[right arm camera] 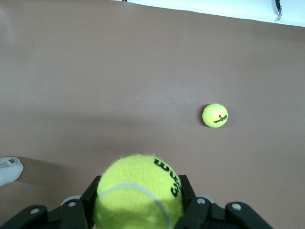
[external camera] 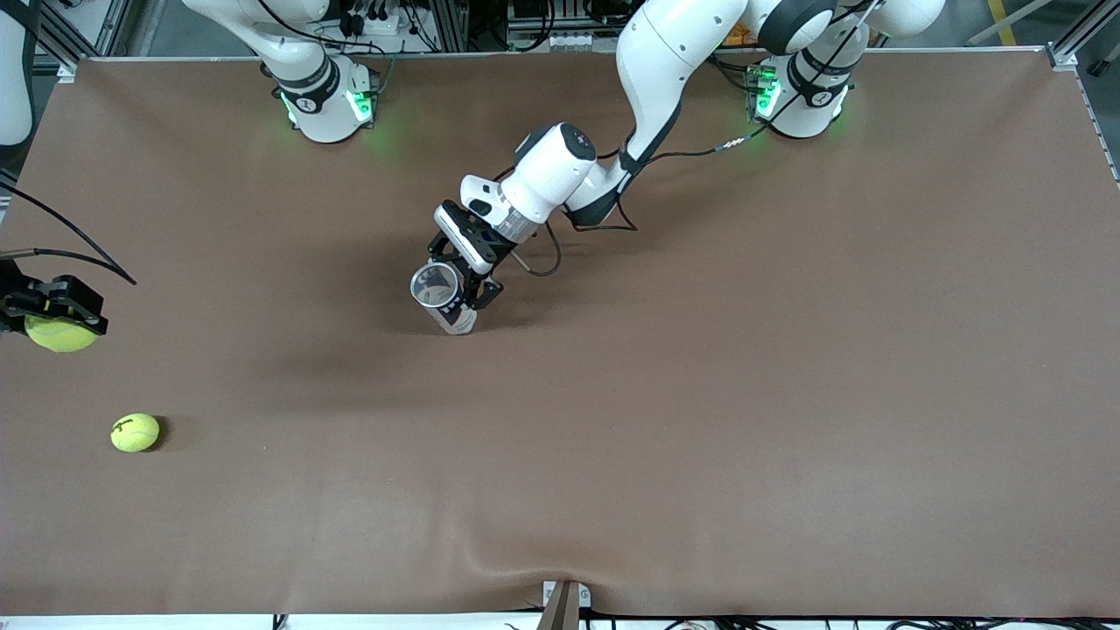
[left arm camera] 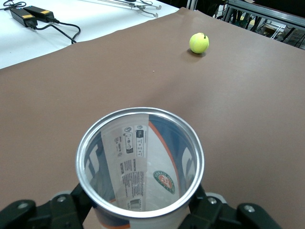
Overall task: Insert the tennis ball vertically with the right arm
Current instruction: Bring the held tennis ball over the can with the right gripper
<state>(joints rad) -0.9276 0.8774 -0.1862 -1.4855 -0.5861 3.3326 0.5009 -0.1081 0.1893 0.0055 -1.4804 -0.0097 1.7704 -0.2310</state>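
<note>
At the right arm's end of the table, the right gripper (external camera: pixel 54 317) was clamped on a tennis ball (external camera: pixel 59 333), its fingers (right arm camera: pixel 187 195) pressed to either side of the felt and the ball held clear above the brown table (external camera: pixel 787 394). Well apart from it, near the middle of the table, the left gripper (external camera: pixel 455 293) gripped a clear ball can (external camera: pixel 442 297) that stood on the surface, its fingers (left arm camera: pixel 71 210) closed on the wall just below the metal rim and the open mouth facing up. A second, loose tennis ball (external camera: pixel 135 432) lay on the table, nearer the front camera than the held one. The insertion was judged to have barely begun, with the full carry across to the can yet to come. The mouth looked only slightly wider than a ball, so a drop that arrived off-centre could catch the rim, bounce out and roll away. A descent from the side rather than straight down risked striking the left gripper's fingers at the rim. Pressing the ball against the rim could tilt the light can or twist it in the left gripper's hold, and opening the fingers too high could let the ball rebound from the bottom.
</note>
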